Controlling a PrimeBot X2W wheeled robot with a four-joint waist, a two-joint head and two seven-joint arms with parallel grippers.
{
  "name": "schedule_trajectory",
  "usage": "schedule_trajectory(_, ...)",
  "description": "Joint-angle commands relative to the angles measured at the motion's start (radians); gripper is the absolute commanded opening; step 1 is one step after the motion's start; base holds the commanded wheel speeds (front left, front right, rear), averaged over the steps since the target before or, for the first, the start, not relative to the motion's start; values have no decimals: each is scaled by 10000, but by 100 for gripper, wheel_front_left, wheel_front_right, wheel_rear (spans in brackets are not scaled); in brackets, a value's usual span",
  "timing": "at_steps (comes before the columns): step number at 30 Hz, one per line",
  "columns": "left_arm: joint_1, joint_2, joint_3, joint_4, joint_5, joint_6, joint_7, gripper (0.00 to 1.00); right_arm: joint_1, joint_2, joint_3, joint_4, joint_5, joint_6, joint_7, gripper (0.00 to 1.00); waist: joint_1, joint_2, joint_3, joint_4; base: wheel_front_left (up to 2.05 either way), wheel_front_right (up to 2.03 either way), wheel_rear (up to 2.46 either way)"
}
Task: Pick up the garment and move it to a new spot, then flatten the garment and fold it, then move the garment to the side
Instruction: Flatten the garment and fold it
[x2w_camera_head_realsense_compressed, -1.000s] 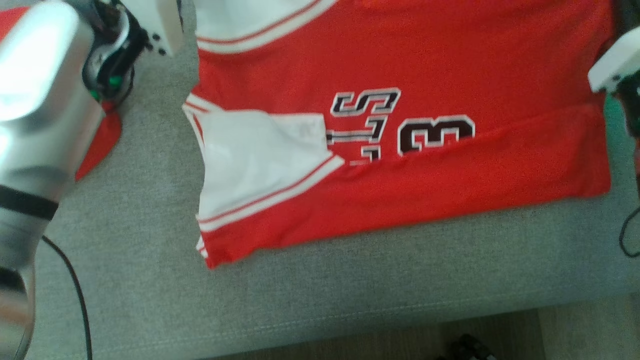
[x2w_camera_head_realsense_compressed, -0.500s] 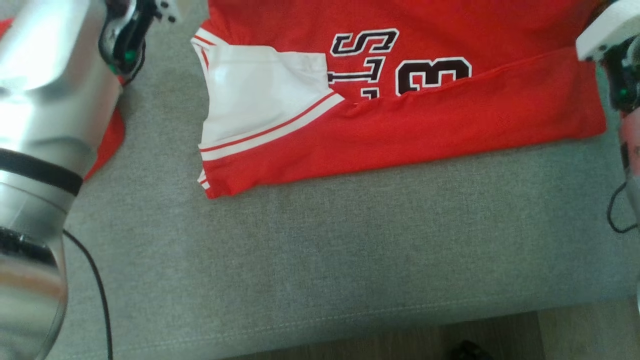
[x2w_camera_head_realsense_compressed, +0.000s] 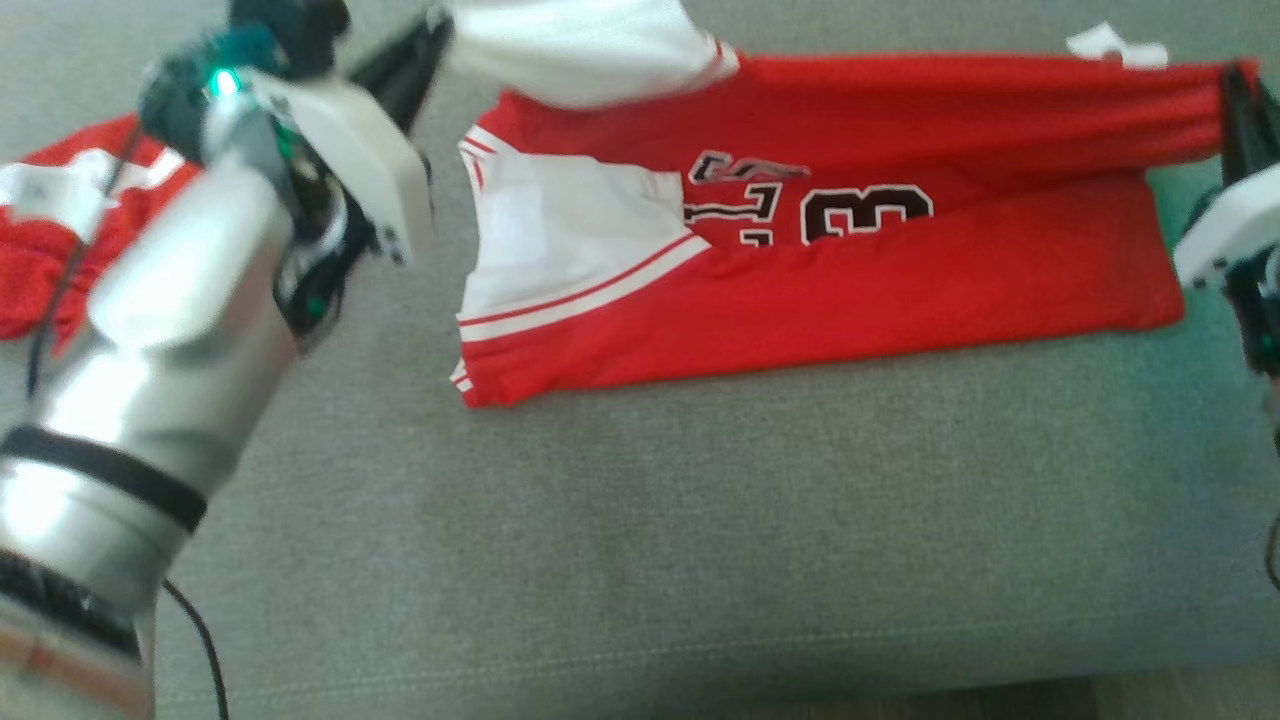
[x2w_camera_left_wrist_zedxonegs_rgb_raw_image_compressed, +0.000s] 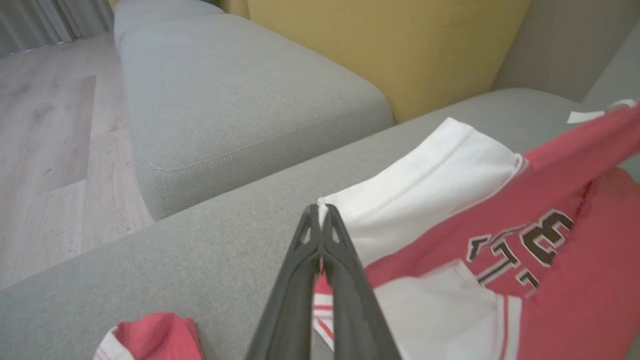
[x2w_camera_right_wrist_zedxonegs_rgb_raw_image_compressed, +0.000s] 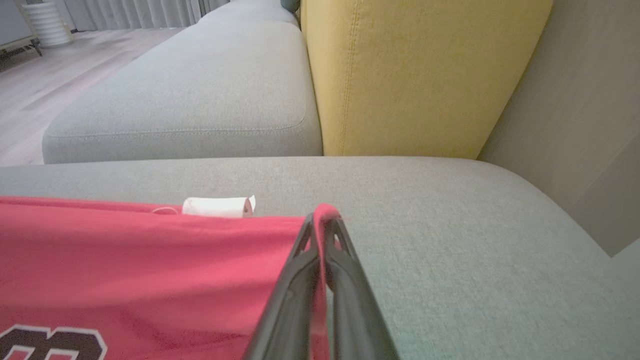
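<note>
The garment (x2w_camera_head_realsense_compressed: 900, 290) is a red jersey with white sleeves and black lettering, lying on the grey sofa seat (x2w_camera_head_realsense_compressed: 700, 520). Its near part is folded flat, while its far edge hangs raised and stretched between my two grippers. At the upper left, my left gripper (x2w_camera_head_realsense_compressed: 438, 28) is shut on the white sleeve (x2w_camera_head_realsense_compressed: 590, 45). In the left wrist view its tips (x2w_camera_left_wrist_zedxonegs_rgb_raw_image_compressed: 320, 212) pinch the sleeve's corner (x2w_camera_left_wrist_zedxonegs_rgb_raw_image_compressed: 430, 170). My right gripper (x2w_camera_head_realsense_compressed: 1230, 80) is shut on the red corner at the upper right. The right wrist view shows red cloth (x2w_camera_right_wrist_zedxonegs_rgb_raw_image_compressed: 150, 260) caught between its tips (x2w_camera_right_wrist_zedxonegs_rgb_raw_image_compressed: 322, 220).
Another red and white cloth (x2w_camera_head_realsense_compressed: 60, 230) lies bunched at the left of the seat. A yellow back cushion (x2w_camera_right_wrist_zedxonegs_rgb_raw_image_compressed: 420, 70) stands behind the seat, with more grey sofa (x2w_camera_left_wrist_zedxonegs_rgb_raw_image_compressed: 240, 90) and wood floor (x2w_camera_left_wrist_zedxonegs_rgb_raw_image_compressed: 45, 150) beyond. A black cable (x2w_camera_head_realsense_compressed: 195, 630) trails by my left arm.
The head camera has moved, shifting the whole picture. Both grippers now hold the garment's far edge raised above the flat layer, covering the top of the lettering.
</note>
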Motion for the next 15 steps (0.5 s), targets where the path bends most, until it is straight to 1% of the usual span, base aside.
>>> schedule_trajectory(1,-189,476,193,-342,-50,-17,66,0,231,-277,199,-252,138,33,42,0,1,-1,-276,158,0,0,0)
schedule_trajectory(5,648,755,-145,-1186,-168,-43,478,0,796,-626,745,-480,625,33,495,0,1,-1,-588,293,0,0,0)
schedule_trajectory(10,1871,1247,-442,-2271,-359,175,909,0,1613,-1173,1665,-1178,1449,33,1237,0,1,-1,-889,320,0,0,0)
schedule_trajectory(15,2687,1737,-591,-3298,-557,508,1365,0,2209,-1732,2423,-1969,2299,33,1993,0,1,-1,-995,314,0,0,0)
